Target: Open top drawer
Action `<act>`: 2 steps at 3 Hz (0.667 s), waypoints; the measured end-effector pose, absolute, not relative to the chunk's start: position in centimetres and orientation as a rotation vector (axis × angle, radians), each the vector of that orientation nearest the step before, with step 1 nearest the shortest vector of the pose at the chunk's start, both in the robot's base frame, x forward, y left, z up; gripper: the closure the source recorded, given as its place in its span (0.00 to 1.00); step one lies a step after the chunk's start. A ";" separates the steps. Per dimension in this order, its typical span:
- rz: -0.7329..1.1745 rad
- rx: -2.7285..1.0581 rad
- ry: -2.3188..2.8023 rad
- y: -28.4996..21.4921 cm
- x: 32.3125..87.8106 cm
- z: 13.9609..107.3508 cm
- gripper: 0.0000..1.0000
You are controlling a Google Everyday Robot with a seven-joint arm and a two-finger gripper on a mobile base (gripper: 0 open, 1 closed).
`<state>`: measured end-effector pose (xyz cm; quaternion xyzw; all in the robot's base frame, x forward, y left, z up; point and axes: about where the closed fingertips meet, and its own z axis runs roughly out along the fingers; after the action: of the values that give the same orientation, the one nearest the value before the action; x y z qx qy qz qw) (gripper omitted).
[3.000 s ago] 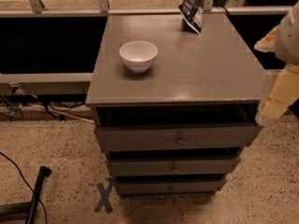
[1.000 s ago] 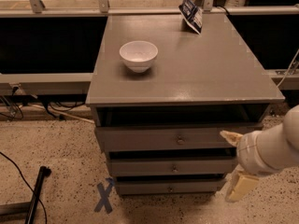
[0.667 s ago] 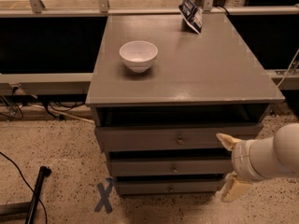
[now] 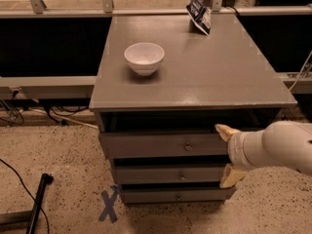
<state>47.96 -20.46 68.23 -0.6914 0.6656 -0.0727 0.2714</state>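
One white bowl (image 4: 144, 57) sits toward the left edge of the grey tabletop (image 4: 219, 72), and one dark packet (image 4: 200, 14) leans at its back edge. Under the front edge are three stacked drawers, the top drawer (image 4: 156, 146) highest. At their right end, one claw (image 4: 227, 153) hangs, its two fingers spread wide.

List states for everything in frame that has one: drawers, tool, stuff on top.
top drawer: looks shut, knob not gripped
middle drawer: looks shut
bottom drawer: looks shut
tool: open, at the top drawer's right end, right of the knob
white bowl: upright, empty, on the cabinet top
dark packet: propped up at the top's back edge
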 end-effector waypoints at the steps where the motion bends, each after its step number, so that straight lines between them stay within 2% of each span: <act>1: -0.163 -1.861 1.793 -20.4 51.4 67.5 0.00; 2: -0.116 -1.845 1.824 -20.9 54.1 66.6 0.00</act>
<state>54.14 -20.87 66.61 -0.6842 0.6765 -0.0429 0.2691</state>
